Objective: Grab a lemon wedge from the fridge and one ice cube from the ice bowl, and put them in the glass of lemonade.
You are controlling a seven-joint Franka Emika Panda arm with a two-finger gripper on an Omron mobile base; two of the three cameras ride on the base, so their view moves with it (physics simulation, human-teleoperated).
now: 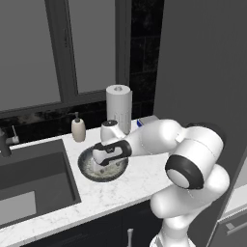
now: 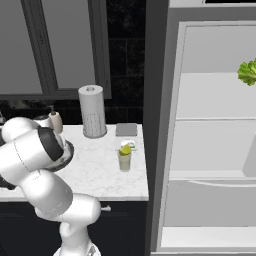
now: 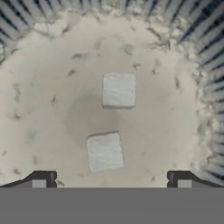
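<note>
End effector (image 3: 111,181): tips wide apart, empty, poised over ice bowl (image 1: 87,169) on bench. Step: ice pickup. Near cube (image 3: 104,151) between tips (w/ second cube (image 3: 118,90) beyond). Next: descend, close. Lemonade glass (image 2: 124,160) farther off, wedge apparently in.

The kitchen is rendered in dim, even light, with no single lamp or source to be made out. The window panes (image 1: 29,48) are shown as flat grey and no daylight is cast from them. The marble counter (image 1: 135,181) and the fridge (image 2: 210,150) interior are the brightest surfaces, while the backsplash and cabinets are left nearly black. Soft highlights are seen on the arm's white shells. A faint round shadow is laid on the pale floor of the ice bowl (image 3: 39,113) in the hand view. All pictures are coarse and slightly blurred; edges are jagged, and small details are smeared. No glare or edge distortion is noticed.
</note>
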